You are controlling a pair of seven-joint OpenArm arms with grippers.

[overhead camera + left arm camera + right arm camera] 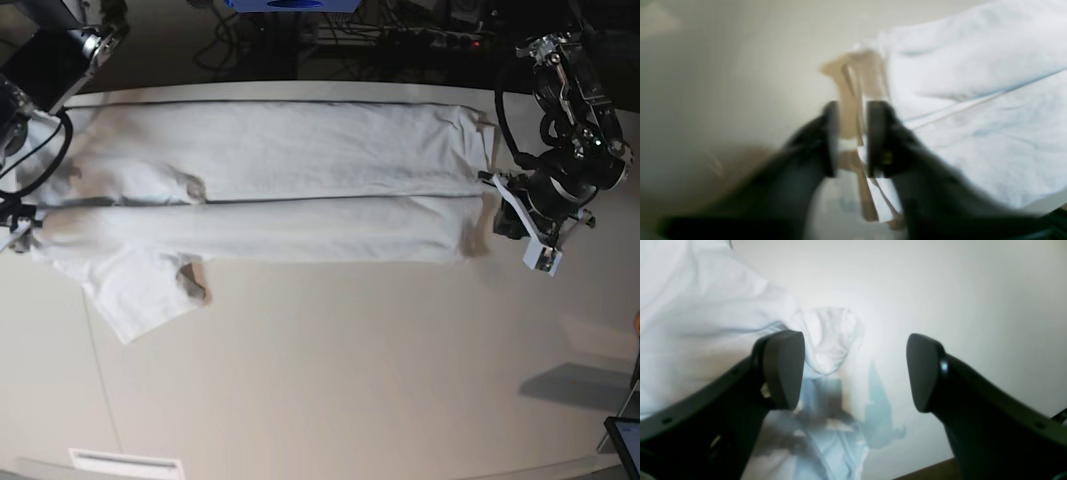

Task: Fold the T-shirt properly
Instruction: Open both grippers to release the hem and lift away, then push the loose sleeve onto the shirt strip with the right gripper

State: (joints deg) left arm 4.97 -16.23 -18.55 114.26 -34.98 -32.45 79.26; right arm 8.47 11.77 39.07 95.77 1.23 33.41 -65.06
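The white T-shirt (270,190) lies stretched along the far side of the table, its two long sides folded in to a seam down the middle, and one sleeve (140,285) sticks out toward the front left. My left gripper (503,213) hovers at the shirt's right-hand end. In the blurred left wrist view its fingers (878,136) stand close together with a narrow gap right at the cloth's edge (973,100). Whether cloth is pinched does not show. My right gripper (853,373) is open over the shirt's left end, a cloth bump (830,336) just beyond its left finger.
The off-white tabletop (350,380) stretches in front of the shirt. The right arm's cable and mount (40,140) crowd the left edge. Dark clutter and cables (400,35) run behind the table. A tablet corner (625,440) shows at the bottom right.
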